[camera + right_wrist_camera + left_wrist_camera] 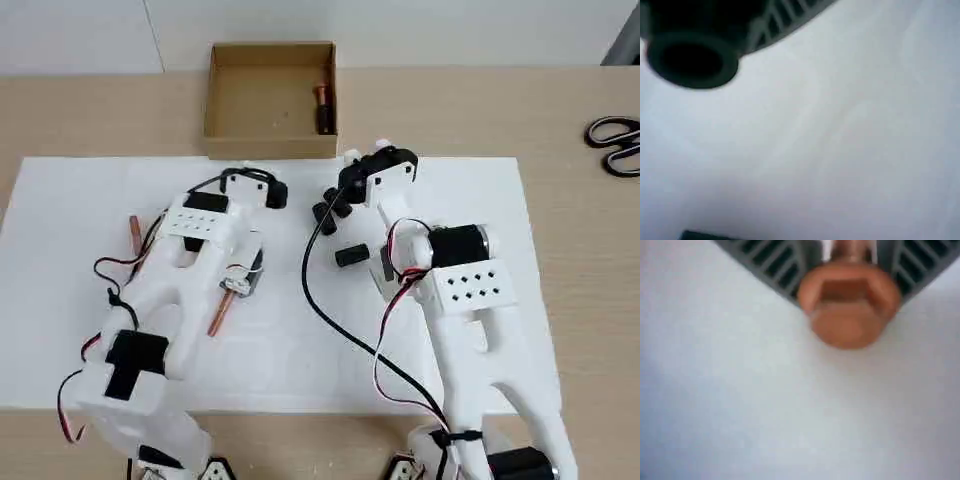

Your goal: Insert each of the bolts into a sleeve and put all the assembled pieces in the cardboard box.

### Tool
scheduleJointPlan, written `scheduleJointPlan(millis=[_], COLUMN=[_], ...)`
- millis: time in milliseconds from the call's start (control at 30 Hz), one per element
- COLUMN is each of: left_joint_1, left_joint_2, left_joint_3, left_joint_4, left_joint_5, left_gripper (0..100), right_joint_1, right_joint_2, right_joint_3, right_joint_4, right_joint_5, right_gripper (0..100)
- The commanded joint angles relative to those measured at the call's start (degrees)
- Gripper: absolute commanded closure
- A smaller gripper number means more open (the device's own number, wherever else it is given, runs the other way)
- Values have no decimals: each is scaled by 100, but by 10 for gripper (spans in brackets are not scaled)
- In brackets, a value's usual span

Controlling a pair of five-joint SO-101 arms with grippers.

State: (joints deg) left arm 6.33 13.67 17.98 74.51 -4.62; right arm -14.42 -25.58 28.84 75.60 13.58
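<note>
Three copper-coloured bolts can be counted, each a slim shaft with a wider head. The held bolt (pixel 223 311) is clamped in the left gripper (pixel 241 284) and slants over the white sheet (pixel 90 350). In the left wrist view the held bolt (pixel 849 305) shows a six-sided head between grey ribbed fingers (pixel 767 262). The loose bolt (pixel 135 235) lies on the sheet just beside that arm, on its outer side. The third sits in a black sleeve as one assembled piece (pixel 322 108), lying along one side wall of the cardboard box (pixel 225 100). The box stands on the wooden table (pixel 100 110) at the sheet's far edge. The sleeves are short black tubes with a hollow end. One is in the box, and another, the held sleeve (pixel 352 254), is grasped by the right gripper (pixel 380 260) over the middle of the sheet. In the right wrist view the held sleeve (pixel 692 60) shows its open mouth next to a ribbed finger (pixel 777 20). Two dark rounded shapes (pixel 330 208) near that arm's far end are more sleeves. One pair of scissors (pixel 612 143) lies on the table, well apart from the rest.
</note>
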Motion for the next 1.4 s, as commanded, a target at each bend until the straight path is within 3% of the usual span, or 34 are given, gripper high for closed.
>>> scheduleJointPlan(millis=[0,233,567,800,1200,1367], left_joint_1=[0,9,35,26,35,44], left_joint_2=[132,123,123,-738,-2787,-2980], left_joint_3=[-163,-479,-2985,-3284,-3284,-3284], left_joint_4=[-53,299,2585,2567,1978,1969], left_joint_5=[18,35,44,79,1196,1767], left_gripper=[994,994,994,994,994,994], right_joint_1=[13,13,22,40,-13,4], right_joint_2=[-251,-251,-268,-462,-3046,-4136], right_joint_3=[-26,-26,-70,-193,-149,791], right_joint_4=[-13,-13,-57,57,92,-110], right_joint_5=[26,26,62,44,0,-809], right_gripper=[995,995,995,995,995,995])
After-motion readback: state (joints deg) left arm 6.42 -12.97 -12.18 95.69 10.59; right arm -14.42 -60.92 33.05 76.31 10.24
